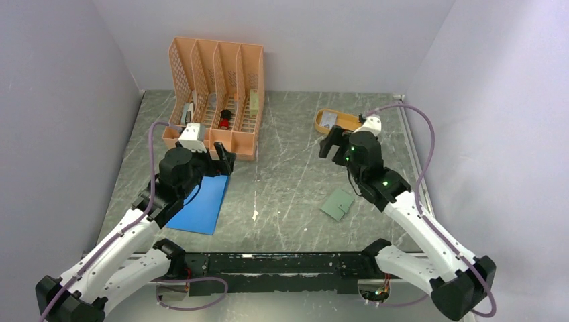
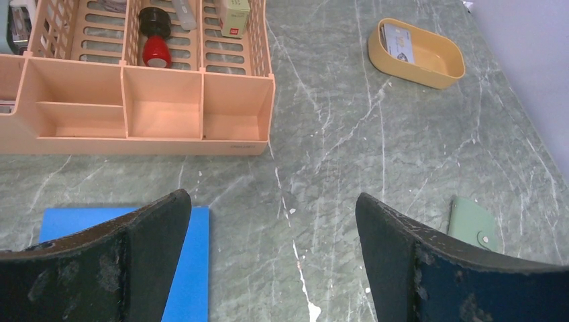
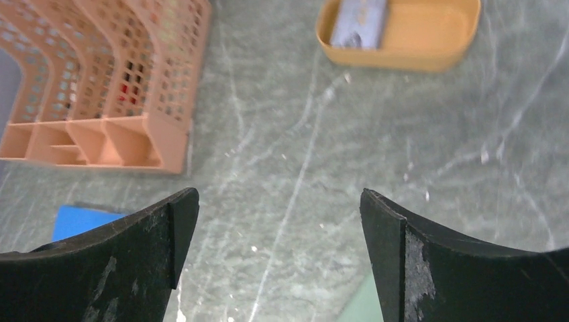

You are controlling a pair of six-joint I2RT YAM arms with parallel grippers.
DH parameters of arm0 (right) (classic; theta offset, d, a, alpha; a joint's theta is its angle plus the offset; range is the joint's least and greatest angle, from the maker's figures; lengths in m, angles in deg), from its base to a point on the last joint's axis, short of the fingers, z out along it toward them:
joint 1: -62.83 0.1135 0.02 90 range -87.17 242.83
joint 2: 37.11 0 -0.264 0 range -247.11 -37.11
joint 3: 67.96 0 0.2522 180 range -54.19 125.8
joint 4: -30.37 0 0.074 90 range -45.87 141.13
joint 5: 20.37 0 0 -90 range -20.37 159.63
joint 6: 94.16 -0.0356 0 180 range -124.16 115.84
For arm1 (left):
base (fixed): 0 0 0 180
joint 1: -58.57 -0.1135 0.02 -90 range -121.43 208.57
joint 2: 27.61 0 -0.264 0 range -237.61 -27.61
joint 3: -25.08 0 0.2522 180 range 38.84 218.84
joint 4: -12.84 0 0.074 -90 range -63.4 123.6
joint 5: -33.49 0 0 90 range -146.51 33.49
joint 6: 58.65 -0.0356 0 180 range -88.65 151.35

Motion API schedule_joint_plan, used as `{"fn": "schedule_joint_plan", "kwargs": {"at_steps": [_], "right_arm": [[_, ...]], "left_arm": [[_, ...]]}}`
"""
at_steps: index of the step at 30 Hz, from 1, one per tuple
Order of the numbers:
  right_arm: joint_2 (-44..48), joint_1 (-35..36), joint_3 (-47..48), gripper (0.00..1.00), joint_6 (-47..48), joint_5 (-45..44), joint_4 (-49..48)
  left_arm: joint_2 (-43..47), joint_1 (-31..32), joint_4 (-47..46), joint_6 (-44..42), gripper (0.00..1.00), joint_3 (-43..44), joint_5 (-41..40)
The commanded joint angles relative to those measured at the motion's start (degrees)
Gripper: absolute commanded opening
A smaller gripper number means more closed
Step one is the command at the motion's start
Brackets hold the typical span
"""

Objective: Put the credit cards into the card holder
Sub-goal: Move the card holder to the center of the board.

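On the far right of the counter [image 1: 288, 181], the credit cards [image 1: 329, 120] lie inside a mustard-yellow oval tray [image 1: 321, 127], tucked against its left end. The wrist views show pale grey print on them, but I cannot tell how many there are. The card holder [image 1: 337, 204], a sage-green wallet, lies flat and closed on the counter nearer the arms, just beside the right forearm and well apart from the tray. Its snap tab shows in the left wrist view.

The right fingers [image 3: 429, 268] hang above bare counter between tray and card holder, pointing toward the tray. They are spread wide and have hold of nothing.

The left fingers [image 2: 147, 255] are likewise spread to their widest with nothing between them. They are poised over the far end of a flat blue pad [image 1: 201, 201], just short of a peach desk organiser [image 1: 218, 87]. A red-capped bottle [image 2: 154, 40] lies in one of the organiser's slotted bays, and its low front compartments face the left arm.
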Motion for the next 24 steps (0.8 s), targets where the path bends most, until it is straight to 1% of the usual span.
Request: {"fn": "schedule_joint_plan", "kwargs": {"at_steps": [1, 4, 6, 11, 15, 20, 24], "right_arm": [[0.89, -8.84, -7.77, 0.93, -8.05, 16.67, -0.18], [0.17, -9.28, -12.47, 0.89, -11.4, 22.27, -3.98], [-0.69, -9.3, -14.9, 0.88, -13.39, 22.95, -5.33], [-1.95, -9.54, -17.61, 0.85, -15.39, 17.18, -0.93], [1.44, -9.74, -20.18, 0.92, -18.46, 12.03, 4.45], [3.74, -10.23, -23.28, 0.99, -21.74, 9.07, 10.15], [4.82, -10.55, -25.33, 1.0, -23.25, 8.73, 11.53]], "left_arm": [[0.49, 0.41, -0.87, 0.69, 0.96, 0.04, 0.36], [0.01, 0.41, 0.05, 1.05, 0.96, 0.1, -0.88], [-0.55, 0.4, 1.39, 1.33, 0.96, 0.55, -1.87], [-2.48, 0.41, 3.59, 1.84, 0.96, 1.47, -2.84], [-4.09, 0.37, 4.76, 2.11, 0.96, 2.37, -2.66], [-5.5, 0.33, 4.61, 2.27, 0.96, 2.59, -1.81], [-5.9, 0.41, 4.52, 2.54, 0.96, 2.66, -0.59]]}}
